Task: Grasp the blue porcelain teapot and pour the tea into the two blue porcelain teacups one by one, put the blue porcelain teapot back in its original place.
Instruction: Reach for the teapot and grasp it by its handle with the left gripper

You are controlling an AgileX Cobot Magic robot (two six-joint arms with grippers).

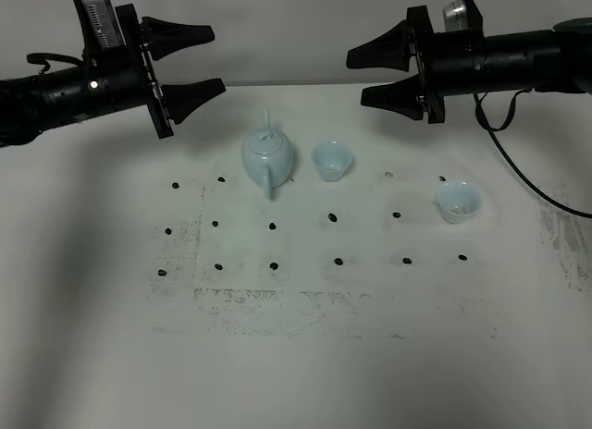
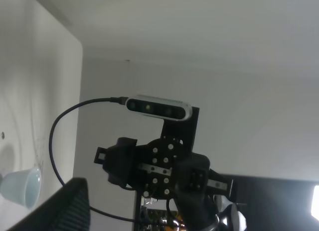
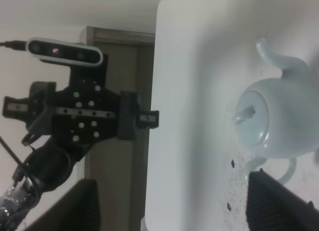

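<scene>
"Two grippers in view — how do the fingers stand?"

"On my left gripper (image 1: 216, 57) the fingers (image 1: 190, 31) are spread as wide as they go, with nothing between them and touching nothing. The right gripper (image 1: 357, 76) is the same: fingers parted, empty. Both hang high above the bench (image 1: 370, 309), facing each other across the middle."

"Why so high?"

"I'd say to keep clear of the porcelain; nothing is grasped yet. Below, the blue porcelain teapot (image 1: 268, 154) sits upright on the bench with its lid on, left of centre towards the back, nearer my left gripper. Its loop handle faces the front and its spout the back, so I judge that gripper must drop and turn to take the handle."

"And the cups?"

"One teacup (image 1: 332, 160) stands just beside the teapot on its right, not touching. The other teacup (image 1: 458, 202) is well apart — further right and nearer the front. Both are upright, mouths up. Whether there's tea in them I can't tell."
</scene>
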